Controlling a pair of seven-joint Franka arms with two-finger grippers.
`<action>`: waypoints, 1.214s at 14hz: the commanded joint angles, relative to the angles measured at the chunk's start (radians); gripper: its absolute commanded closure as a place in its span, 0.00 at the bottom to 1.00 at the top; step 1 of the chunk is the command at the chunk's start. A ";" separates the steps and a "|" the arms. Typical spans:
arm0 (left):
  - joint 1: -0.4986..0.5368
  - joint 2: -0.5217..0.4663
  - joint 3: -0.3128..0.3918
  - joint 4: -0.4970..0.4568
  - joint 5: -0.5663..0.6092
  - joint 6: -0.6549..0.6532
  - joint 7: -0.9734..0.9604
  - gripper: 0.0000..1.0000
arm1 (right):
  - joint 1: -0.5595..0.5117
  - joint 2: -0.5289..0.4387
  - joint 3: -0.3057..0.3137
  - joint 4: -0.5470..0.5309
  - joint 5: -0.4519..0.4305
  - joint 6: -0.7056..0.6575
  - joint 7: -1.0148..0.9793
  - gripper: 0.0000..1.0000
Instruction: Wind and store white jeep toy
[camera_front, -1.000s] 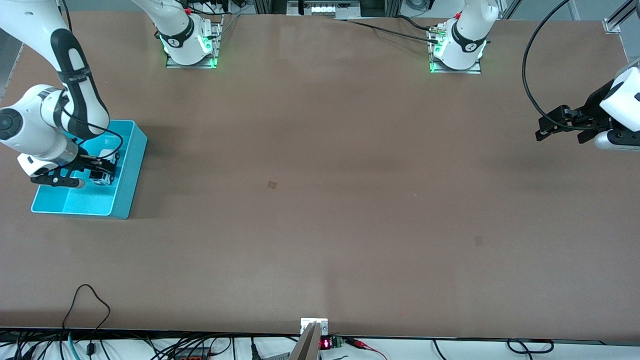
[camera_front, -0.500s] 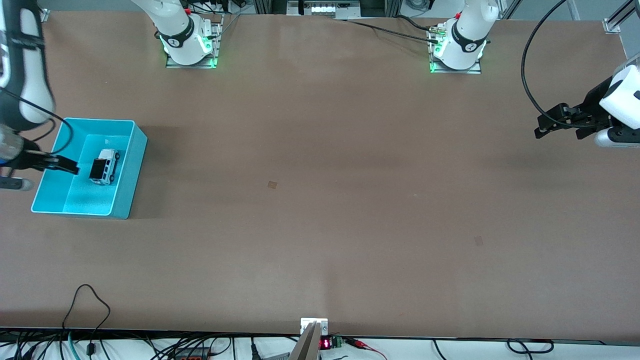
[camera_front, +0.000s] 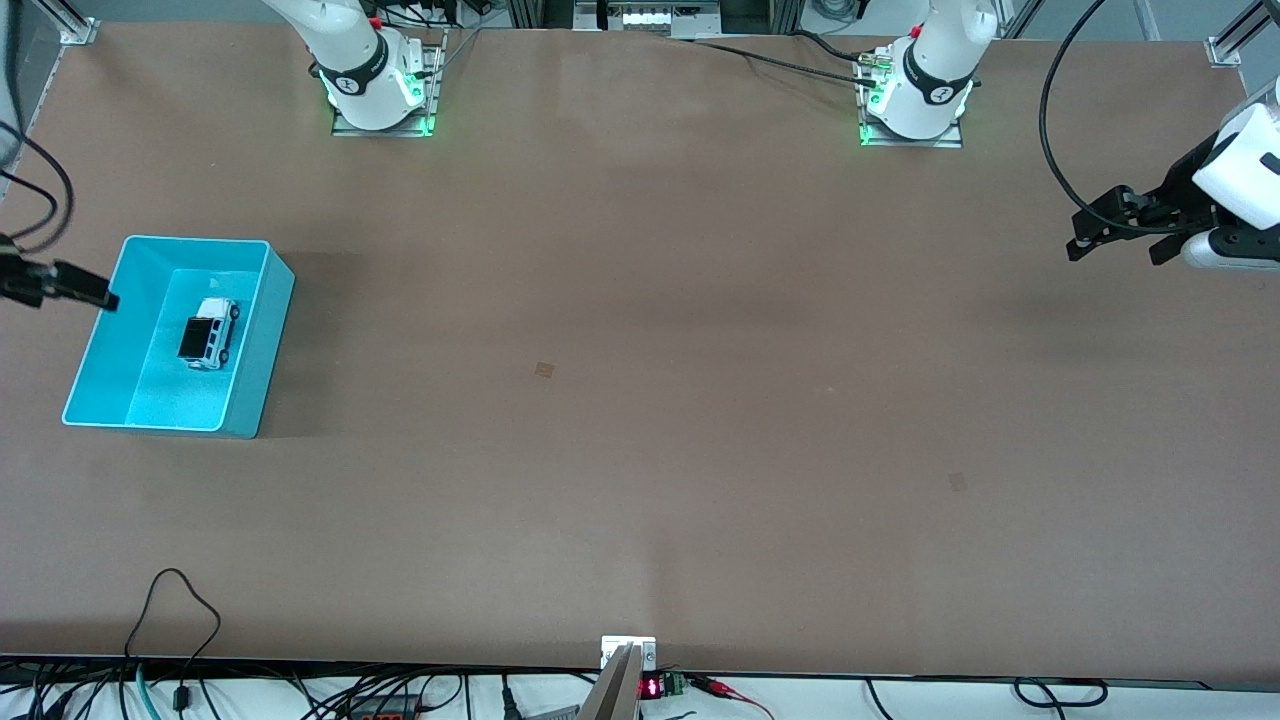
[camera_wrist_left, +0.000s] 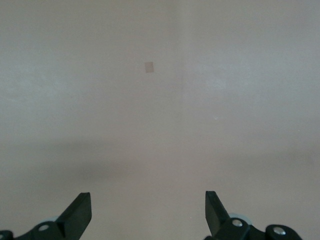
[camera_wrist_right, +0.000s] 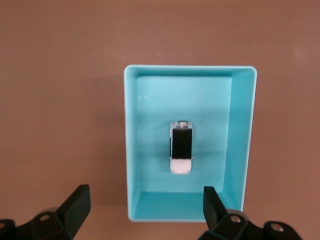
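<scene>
Brown tabletop (camera_front: 640, 400) carries a turquoise bin (camera_front: 262, 340) at my right arm's end; the white jeep toy (camera_front: 208, 333) lies inside it, below my right gripper (camera_wrist_right: 145, 212), jaws spread, empty. My left gripper (camera_wrist_left: 148, 215) waits, jaws apart.

Both arms are glossy white with black bands at the joints. Each stands on a square metal base plate, the right arm's base (camera_front: 378, 90) and the left arm's base (camera_front: 915, 100), and both plates glow green at their lower edges. A round black-and-white mark sits on each band. A black cable (camera_front: 1052, 130) loops at about 10 o'clock from the left arm's white wrist. The left gripper (camera_wrist_left: 148, 215) has flat black fingers with silver screws; the right gripper (camera_wrist_right: 144, 212) looks the same.
</scene>
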 joint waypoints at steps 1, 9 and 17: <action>0.001 -0.019 -0.003 -0.025 0.016 0.015 0.007 0.00 | -0.012 -0.051 0.056 0.004 -0.002 -0.055 0.001 0.00; 0.000 -0.018 -0.004 -0.021 0.018 -0.005 -0.048 0.00 | -0.087 -0.102 0.210 0.102 -0.013 -0.232 0.117 0.00; 0.000 -0.018 -0.004 -0.019 0.018 -0.007 -0.048 0.00 | -0.087 -0.102 0.217 0.109 -0.008 -0.238 0.127 0.00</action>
